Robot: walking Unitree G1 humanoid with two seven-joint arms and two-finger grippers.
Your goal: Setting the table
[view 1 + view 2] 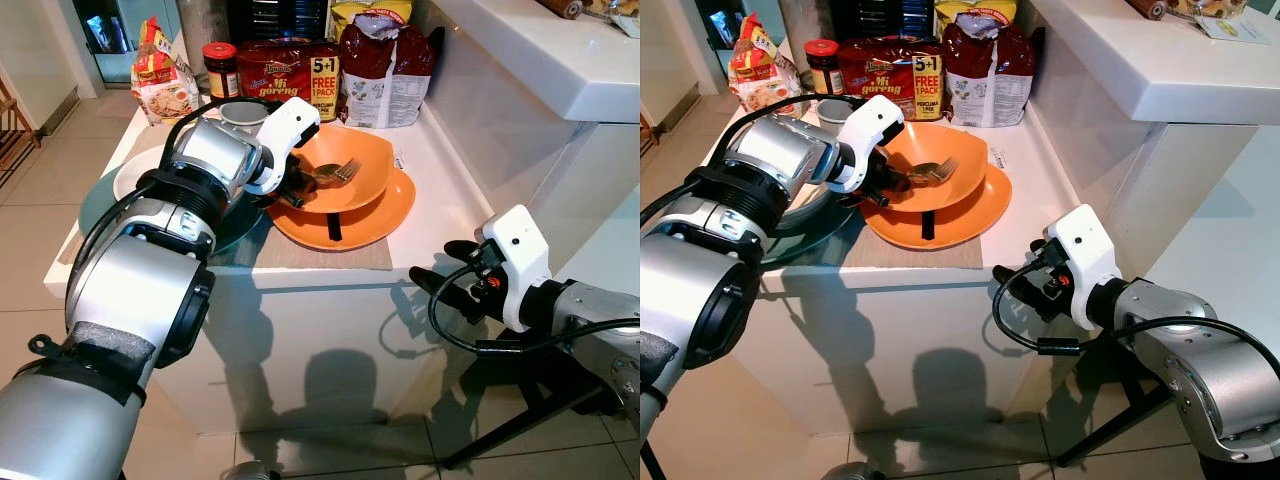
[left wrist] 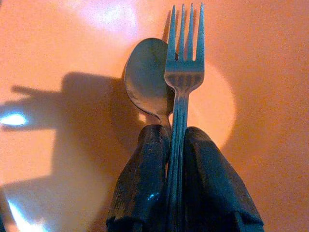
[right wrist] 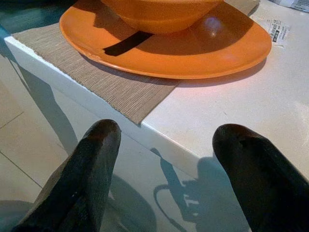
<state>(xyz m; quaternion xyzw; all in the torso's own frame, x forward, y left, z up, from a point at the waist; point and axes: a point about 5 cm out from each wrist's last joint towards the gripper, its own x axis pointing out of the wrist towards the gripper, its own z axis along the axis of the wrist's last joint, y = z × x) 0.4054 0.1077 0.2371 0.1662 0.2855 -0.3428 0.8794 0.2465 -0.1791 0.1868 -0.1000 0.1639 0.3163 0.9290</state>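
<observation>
An orange bowl (image 1: 370,160) sits on an orange plate (image 1: 385,215), which rests on a beige placemat (image 1: 340,255) on the white counter (image 1: 440,170). My left gripper (image 2: 176,145) reaches into the bowl, shut on a metal fork (image 2: 184,72) and spoon (image 2: 145,77) held together just above the bowl's floor; the fork (image 1: 345,170) also shows in the left eye view. My right gripper (image 3: 166,140) hangs open just above and in front of the counter's edge, facing the plate (image 3: 193,53), with nothing between its fingers (image 3: 91,164).
A teal plate (image 1: 100,205) with a white plate (image 1: 135,175) on it lies left of the placemat, partly behind my left arm. Food packets (image 1: 290,70), a jar (image 1: 220,68) and a red bag (image 1: 385,65) line the counter's back. A higher white ledge (image 1: 560,60) rises at right.
</observation>
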